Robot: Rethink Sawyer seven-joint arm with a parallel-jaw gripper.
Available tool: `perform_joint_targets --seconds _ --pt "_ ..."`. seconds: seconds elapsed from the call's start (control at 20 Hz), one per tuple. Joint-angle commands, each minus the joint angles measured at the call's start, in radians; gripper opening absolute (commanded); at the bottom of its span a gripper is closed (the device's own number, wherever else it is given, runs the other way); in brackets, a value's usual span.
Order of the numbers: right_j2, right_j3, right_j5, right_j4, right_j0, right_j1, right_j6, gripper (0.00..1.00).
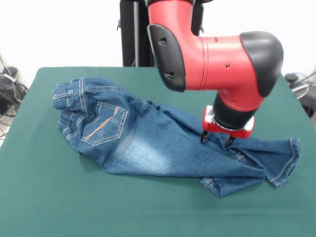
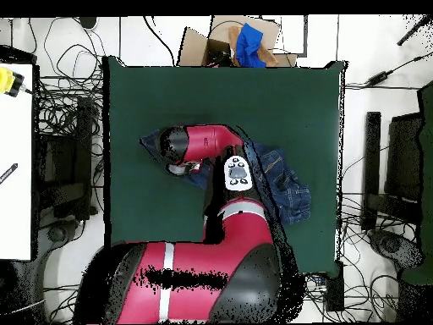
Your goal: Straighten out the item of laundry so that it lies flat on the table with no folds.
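The item of laundry, a small pair of blue denim jeans, lies across the dark green table. Its gathered waistband and orange-stitched pocket are at the left. The legs run right, crumpled and folded over each other near the hems. My gripper hangs over the leg part at the right, open, its two dark fingertips just at the denim, with nothing between them. In the overhead view the arm covers most of the jeans and hides the gripper.
The jeans' hems lie near the table's right edge in the front view. A cardboard box with blue cloth sits beyond the table in the overhead view. Cables lie on the floor at the left.
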Motion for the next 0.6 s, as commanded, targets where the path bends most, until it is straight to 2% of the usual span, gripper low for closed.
perform_joint_targets --seconds 0.05,0.2,0.25,0.6 --pt "0.078 -0.141 -0.485 -0.121 -0.055 0.28 0.0 1.0" --pt "0.077 -0.137 -0.481 -0.123 -0.049 0.274 0.023 1.0" --pt "0.08 -0.135 -0.47 -0.123 -0.048 0.272 0.026 0.0" --pt "0.09 -0.101 -0.389 -0.097 -0.042 0.246 0.038 0.0"
